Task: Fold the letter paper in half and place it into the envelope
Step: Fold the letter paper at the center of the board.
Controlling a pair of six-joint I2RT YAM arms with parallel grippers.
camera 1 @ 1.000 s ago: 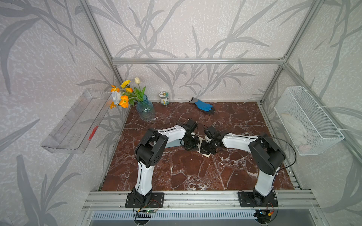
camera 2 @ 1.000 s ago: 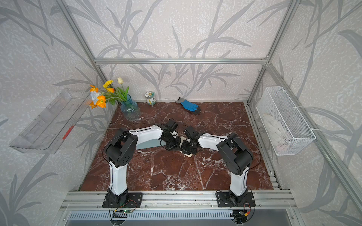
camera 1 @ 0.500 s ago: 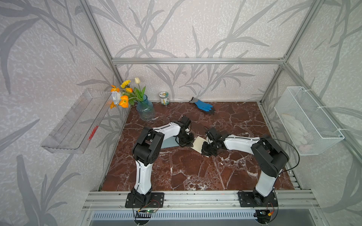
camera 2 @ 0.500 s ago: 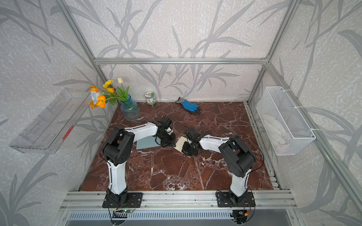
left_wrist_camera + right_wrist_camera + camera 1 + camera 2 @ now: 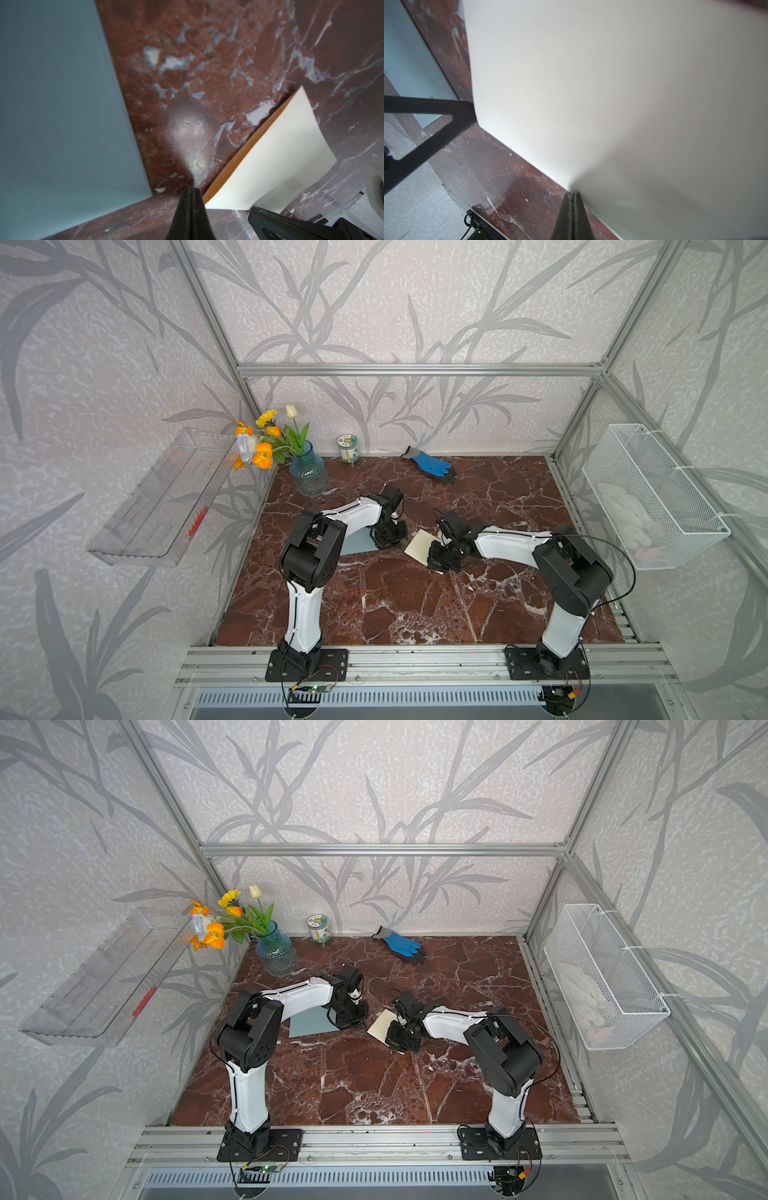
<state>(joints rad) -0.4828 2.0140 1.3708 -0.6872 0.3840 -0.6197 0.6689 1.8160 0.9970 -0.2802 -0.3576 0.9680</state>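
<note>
Letter paper (image 5: 419, 545) sits pinched at its edge in your closed right gripper (image 5: 572, 195); envelope (image 5: 357, 543) lies leftward, beside your closed, empty left gripper (image 5: 192, 192).

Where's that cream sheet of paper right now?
In both top views the paper is midway across the marble table, just right of the envelope, partly hidden by the right gripper.

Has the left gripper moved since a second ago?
Yes. The left gripper has shifted sideways toward the vase, away from the letter paper, uncovering more of the envelope.
</note>
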